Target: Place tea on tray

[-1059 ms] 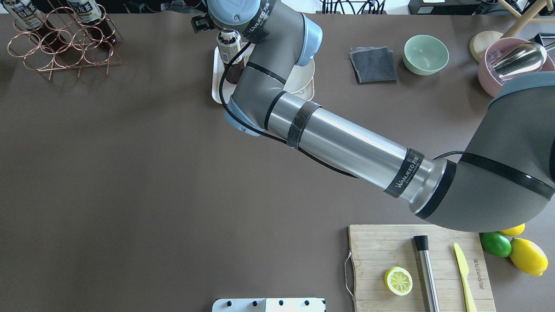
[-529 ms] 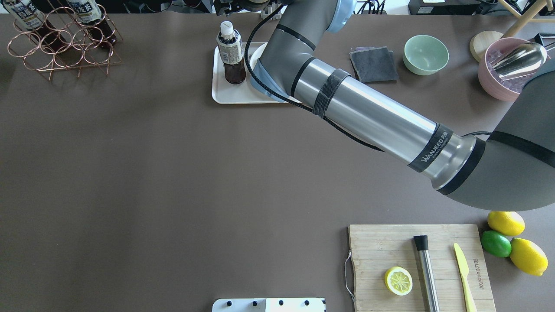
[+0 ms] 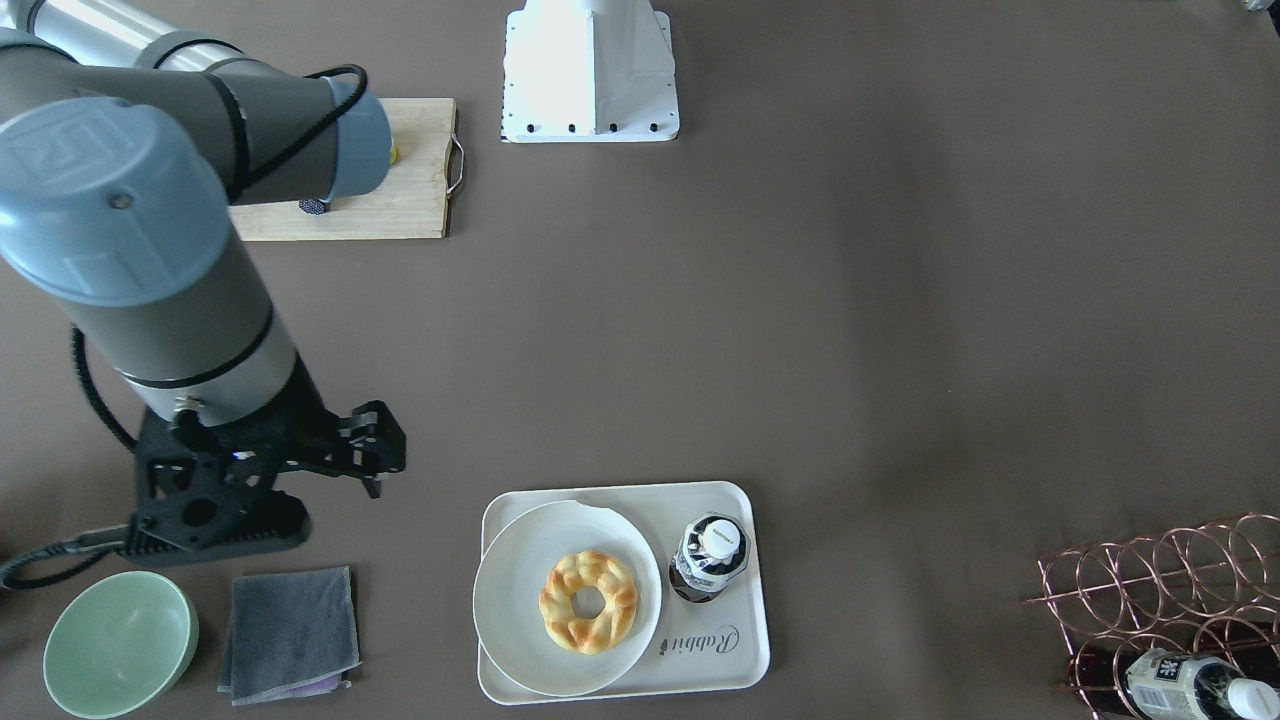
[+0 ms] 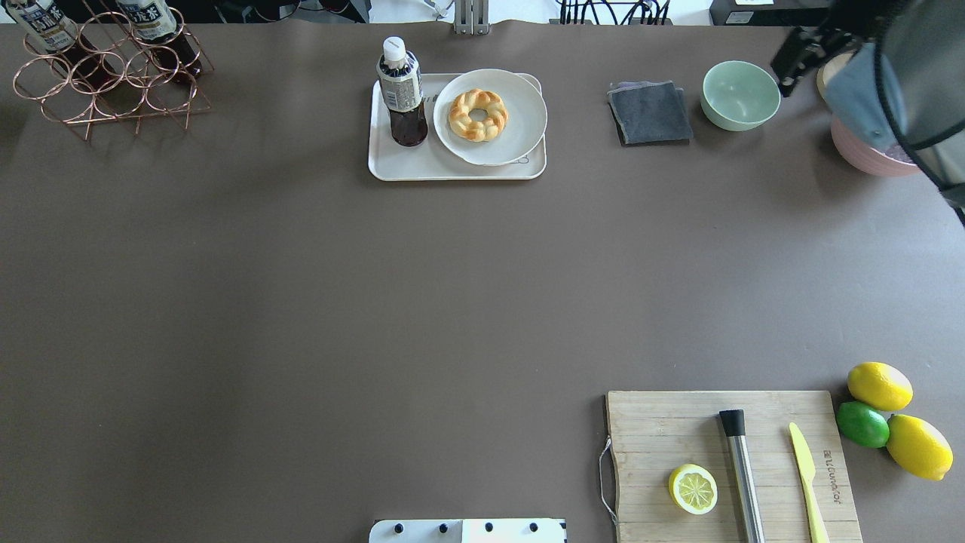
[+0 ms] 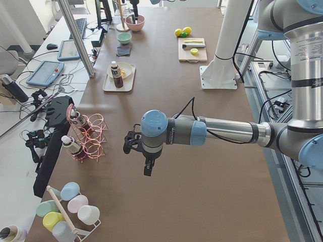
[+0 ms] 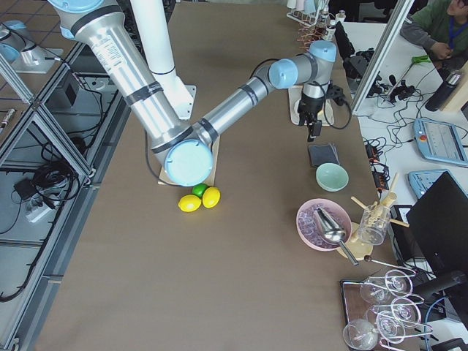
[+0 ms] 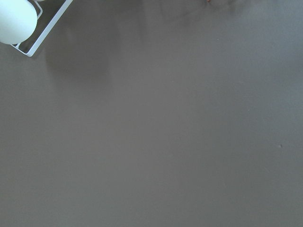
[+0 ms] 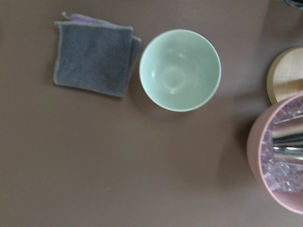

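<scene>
The tea bottle [image 4: 399, 94] stands upright on the left part of the cream tray [image 4: 392, 162], free of any gripper. It also shows in the front-facing view [image 3: 710, 558] on the tray [image 3: 720, 645] beside the "Rabbit" lettering. My right gripper [image 3: 380, 450] is open and empty, well off to the side of the tray, above the grey cloth and the green bowl; it shows at the overhead view's top right [image 4: 788, 68]. My left gripper [image 5: 144, 161] hangs over bare table in the left exterior view only; it is empty, but I cannot tell whether it is open or closed.
A white plate with a doughnut [image 4: 490, 117] fills the tray's right part. Grey cloth [image 4: 648, 113], green bowl [image 4: 741, 94] and pink bowl [image 4: 867, 151] lie to the right. A copper rack [image 4: 105, 83] with alike bottles stands far left. A cutting board [image 4: 648, 430] is near right.
My right arm has drawn back from the tray to the right, past the cloth and bowl. The tea bottle stays upright on the tray, and the plate with the doughnut is now uncovered.
</scene>
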Robot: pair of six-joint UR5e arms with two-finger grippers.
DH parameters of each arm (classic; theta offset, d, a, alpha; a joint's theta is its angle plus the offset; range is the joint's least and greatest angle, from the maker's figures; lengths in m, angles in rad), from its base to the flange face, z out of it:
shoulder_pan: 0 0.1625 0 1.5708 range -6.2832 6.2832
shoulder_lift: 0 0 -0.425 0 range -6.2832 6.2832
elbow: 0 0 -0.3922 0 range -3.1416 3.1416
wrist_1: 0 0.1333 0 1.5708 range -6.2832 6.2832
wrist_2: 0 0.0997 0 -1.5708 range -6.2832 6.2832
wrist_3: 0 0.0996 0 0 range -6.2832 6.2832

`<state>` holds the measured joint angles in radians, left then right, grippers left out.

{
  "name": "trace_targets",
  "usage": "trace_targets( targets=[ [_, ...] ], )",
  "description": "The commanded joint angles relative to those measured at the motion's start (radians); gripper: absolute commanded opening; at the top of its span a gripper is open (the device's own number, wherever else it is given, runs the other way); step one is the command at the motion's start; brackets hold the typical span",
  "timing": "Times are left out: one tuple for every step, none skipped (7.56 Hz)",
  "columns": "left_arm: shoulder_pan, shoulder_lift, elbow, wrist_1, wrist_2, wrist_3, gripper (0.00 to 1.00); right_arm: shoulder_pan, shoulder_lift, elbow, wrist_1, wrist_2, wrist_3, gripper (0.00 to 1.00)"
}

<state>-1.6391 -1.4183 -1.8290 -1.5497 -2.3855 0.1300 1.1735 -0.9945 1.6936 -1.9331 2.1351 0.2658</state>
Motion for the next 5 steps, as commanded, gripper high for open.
trace_targets(
  targets=[
    [0.001, -0.021, 0.000, -0.001, 0.000, -0.009, 1.00, 0.180, -0.359, 0.130, -0.021, 0.045, -0.361, 1.00],
    [0.001, -0.021, -0.001, -0.001, 0.000, -0.009, 1.00, 0.237, -0.421, 0.123, -0.024, 0.036, -0.446, 1.00],
    [-0.001, -0.021, -0.003, -0.003, 0.000, -0.009, 1.00, 0.271, -0.470, 0.115, -0.027, 0.031, -0.456, 1.00],
    [-0.001, -0.021, -0.003, -0.004, 0.000, -0.009, 1.00, 0.306, -0.510, 0.101, -0.024, 0.025, -0.458, 1.00],
    [-0.002, -0.021, -0.004, -0.004, 0.000, -0.009, 1.00, 0.330, -0.518, 0.103, -0.026, 0.022, -0.458, 1.00]
  ],
)
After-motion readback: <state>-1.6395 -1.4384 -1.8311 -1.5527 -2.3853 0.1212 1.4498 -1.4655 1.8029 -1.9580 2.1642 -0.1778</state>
